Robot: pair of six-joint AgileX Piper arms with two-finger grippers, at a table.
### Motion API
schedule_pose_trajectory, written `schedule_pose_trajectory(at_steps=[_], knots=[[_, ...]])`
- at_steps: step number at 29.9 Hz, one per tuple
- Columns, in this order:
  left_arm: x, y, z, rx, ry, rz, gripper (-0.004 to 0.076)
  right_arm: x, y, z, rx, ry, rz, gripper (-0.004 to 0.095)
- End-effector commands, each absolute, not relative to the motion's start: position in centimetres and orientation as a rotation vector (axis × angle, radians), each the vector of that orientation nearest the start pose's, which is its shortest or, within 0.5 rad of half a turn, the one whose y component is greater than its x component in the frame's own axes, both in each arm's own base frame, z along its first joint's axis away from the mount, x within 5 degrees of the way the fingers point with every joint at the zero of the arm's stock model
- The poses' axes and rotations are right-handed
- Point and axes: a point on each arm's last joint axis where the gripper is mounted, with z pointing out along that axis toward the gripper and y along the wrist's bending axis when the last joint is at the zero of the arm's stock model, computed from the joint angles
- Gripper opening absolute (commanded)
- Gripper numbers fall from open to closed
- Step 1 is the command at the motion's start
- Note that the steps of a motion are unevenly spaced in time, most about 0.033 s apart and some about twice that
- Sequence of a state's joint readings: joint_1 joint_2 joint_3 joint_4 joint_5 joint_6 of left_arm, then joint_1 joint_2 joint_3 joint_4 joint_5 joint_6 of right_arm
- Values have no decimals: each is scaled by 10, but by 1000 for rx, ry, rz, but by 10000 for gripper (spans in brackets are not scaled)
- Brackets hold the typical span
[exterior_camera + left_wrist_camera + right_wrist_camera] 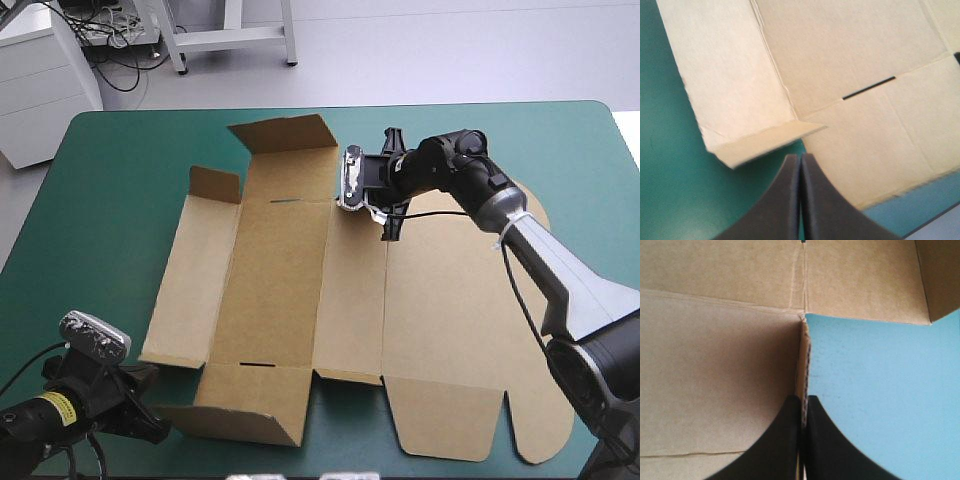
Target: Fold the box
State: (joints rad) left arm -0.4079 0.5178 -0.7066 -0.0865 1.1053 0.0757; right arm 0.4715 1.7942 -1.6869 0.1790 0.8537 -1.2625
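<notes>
The brown box (300, 290) lies as a cut sheet spread over the middle of the table, its wide lid panel (450, 320) flat toward the right. A far flap (285, 135), a small left flap (215, 185) and a near flap (250, 415) stand partly raised. My right gripper (365, 207) is at the sheet's far edge, next to the far flap. It is shut on the box (715, 365), with the thin board edge (803, 365) running between the fingers. My left gripper (155, 425) sits at the near left corner. It is shut and empty (800, 159), just short of the raised near flap (765, 142).
The teal-green cover (120, 150) shows in a wide strip left of the box and along the far side. The table's near edge runs close behind the left gripper. The lid's rounded tabs (545, 430) reach toward the near right corner.
</notes>
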Motion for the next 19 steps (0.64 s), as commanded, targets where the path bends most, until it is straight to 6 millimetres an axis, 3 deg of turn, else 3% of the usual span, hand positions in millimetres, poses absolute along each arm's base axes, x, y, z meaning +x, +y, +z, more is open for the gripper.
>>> schedule_pose_trajectory(at_steps=[1, 14, 16, 19], knots=[[66, -38, 332, 537, 2270, -315, -32, 357, 201, 366, -1720, 1520, -188, -24], [67, -39, 333, 530, 2251, -326, -32, 363, 209, 350, -1753, 1534, -151, -7], [67, -39, 334, 529, 2246, -322, -32, 364, 209, 345, -1768, 1544, -146, 52], [67, -39, 334, 528, 2245, -322, -32, 366, 210, 340, -1789, 1555, -148, 226]])
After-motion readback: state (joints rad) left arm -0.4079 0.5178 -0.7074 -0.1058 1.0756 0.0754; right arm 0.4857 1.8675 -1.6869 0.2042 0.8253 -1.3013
